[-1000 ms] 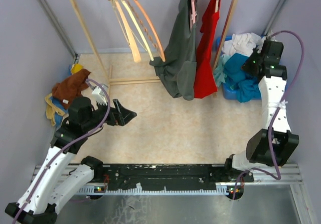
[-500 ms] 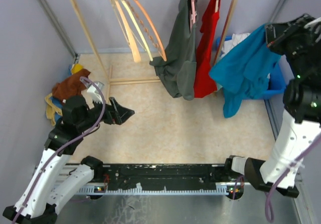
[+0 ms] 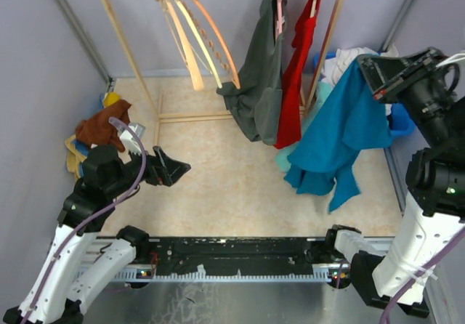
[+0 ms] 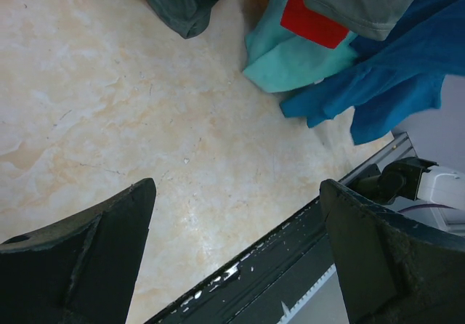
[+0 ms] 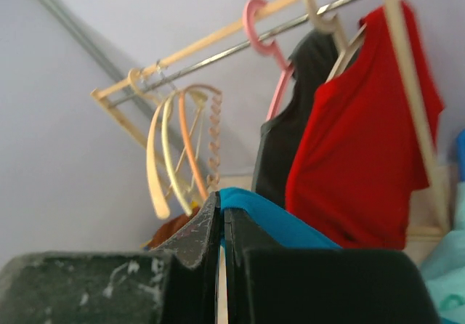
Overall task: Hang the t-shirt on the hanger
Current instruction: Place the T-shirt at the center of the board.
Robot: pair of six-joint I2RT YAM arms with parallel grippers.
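One thin fold of the t-shirt (image 3: 341, 131) is all the pressed-together right jaws pinch, high near the table's right edge; it could slip free short of the hanger (image 3: 218, 41). Left jaws spread, empty.

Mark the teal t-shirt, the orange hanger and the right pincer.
t-shirt (image 3: 341, 131), top view, on the hanging body cloth.
hanger (image 3: 227, 51), top view, on its orange arm.
right pincer (image 5: 222, 211), right wrist view, between the shut tips pinching the t-shirt.
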